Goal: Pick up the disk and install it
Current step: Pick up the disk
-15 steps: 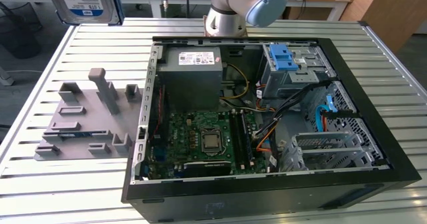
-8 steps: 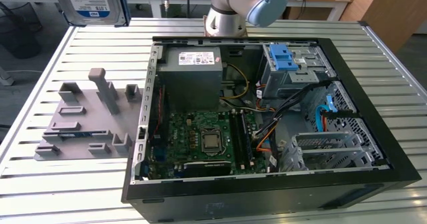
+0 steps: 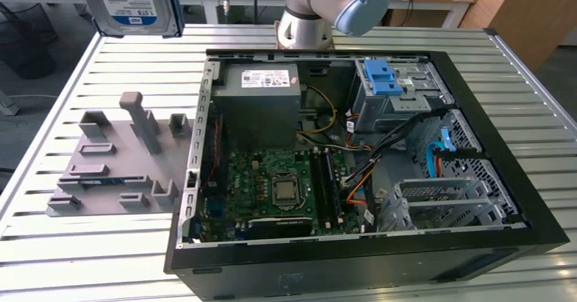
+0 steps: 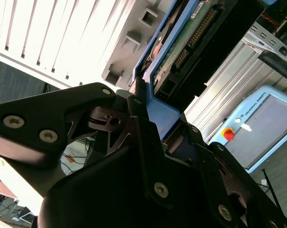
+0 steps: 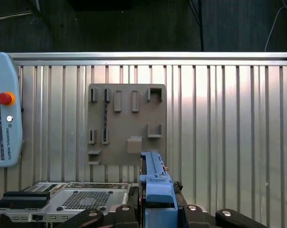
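Clamping the pincer [image 4: 162, 116] shut on the disk [image 4: 190, 42], pressing black fingers [image 4: 136, 102] against both sides of its blue carrier frame in the second wrist view. Baring the drive's green circuit board and connector pins toward that same camera. Holding the disk up in the air, clear of the slatted metal worktop [image 3: 81, 248], high at the exterior view's left, and turning its white-and-blue label toward the exterior view. Presenting the disk edge-on in the first wrist view, standing straight out of the pincer with the blue frame foremost.

Hanging well apart from the grey drive cage [image 3: 390, 86] with its blue latch, sitting inside the open computer case [image 3: 361, 261] toward the exterior view's right. Exposing inside that case also the grey power supply box [image 3: 261, 96] and the green motherboard [image 3: 270, 187]. Sharing the worktop with a grey slotted fixture plate [image 3: 117, 160], lying flat just beside the case at the exterior view's left. Rising behind the case as the robot arm [image 3: 329, 5]. Catching a teach pendant [image 5: 3, 118] with a red button in both wrist views.
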Motion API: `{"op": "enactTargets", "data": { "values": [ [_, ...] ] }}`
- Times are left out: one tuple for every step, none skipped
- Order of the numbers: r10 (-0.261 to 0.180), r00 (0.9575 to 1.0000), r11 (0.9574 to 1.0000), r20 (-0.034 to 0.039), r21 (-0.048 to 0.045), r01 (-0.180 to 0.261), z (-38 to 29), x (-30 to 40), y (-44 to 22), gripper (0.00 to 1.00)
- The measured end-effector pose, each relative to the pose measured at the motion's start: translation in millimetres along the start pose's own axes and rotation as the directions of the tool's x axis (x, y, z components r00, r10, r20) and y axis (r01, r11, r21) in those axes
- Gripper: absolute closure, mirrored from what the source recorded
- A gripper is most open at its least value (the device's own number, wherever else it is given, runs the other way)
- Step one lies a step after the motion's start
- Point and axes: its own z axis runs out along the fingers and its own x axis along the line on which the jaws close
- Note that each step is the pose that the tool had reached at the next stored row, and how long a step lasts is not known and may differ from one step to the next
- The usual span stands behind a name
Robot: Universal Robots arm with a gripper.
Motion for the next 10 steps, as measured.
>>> {"op": "enactTargets", "data": {
  "values": [
    [0.0,1.0,1.0,0.0,0.0,0.0,0.0,0.4,-1.3,0.64],
    [0.0,1.0,1.0,0.0,0.0,0.0,0.0,1.0,-2.0,0.64],
    [0.0,1.0,1.0,0.0001,0.0001,0.0,0.0,2.0,-2.5,0.64],
    [0.0,1.0,1.0,0.0,0.0,0.0,0.0,3.2,-2.9,0.64],
    [0.0,1.0,1.0,0.0,0.0,0.0,0.1,4.3,-3.3,0.64],
    [0.0,1.0,1.0,0.0001,0.0001,0.0,0.2,5.4,-3.4,0.64],
    [0.0,1.0,1.0,0.0001,0.0001,0.0,0.3,6.2,-3.5,0.64],
    [0.0,1.0,1.0,0.0,0.0001,0.0,0.3,6.5,-3.6,0.64],
    [0.0,1.0,1.0,0.0001,0.0001,0.0,0.3,6.5,-3.5,0.64],
    [0.0,1.0,1.0,0.0,0.0,0.0,0.2,6.5,-3.6,0.64]
  ]
}}
